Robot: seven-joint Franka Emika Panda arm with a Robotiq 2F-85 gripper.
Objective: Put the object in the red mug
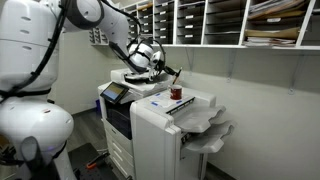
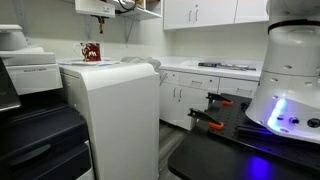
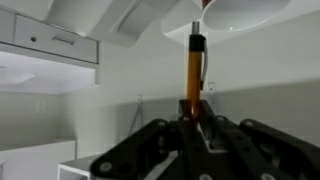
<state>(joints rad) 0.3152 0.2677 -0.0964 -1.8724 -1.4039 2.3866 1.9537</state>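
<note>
The red mug (image 1: pixel 176 93) stands on top of a white copier (image 1: pixel 160 115); it also shows in an exterior view (image 2: pixel 91 52), with a white pattern on its side. My gripper (image 1: pixel 162 70) hangs a little above and just beside the mug. In the wrist view the gripper (image 3: pixel 193 122) is shut on a thin orange marker (image 3: pixel 193 75) with a dark tip that sticks straight out from between the fingers. The marker shows as a thin dark stick (image 1: pixel 173 72) above the mug. The mug shows in part at the top edge of the wrist view.
A wall of mail slots with papers (image 1: pixel 230 20) runs behind the copier. The copier has two parts side by side. A counter with white cabinets (image 2: pixel 200 75) and the robot's white base (image 2: pixel 290 70) are nearby.
</note>
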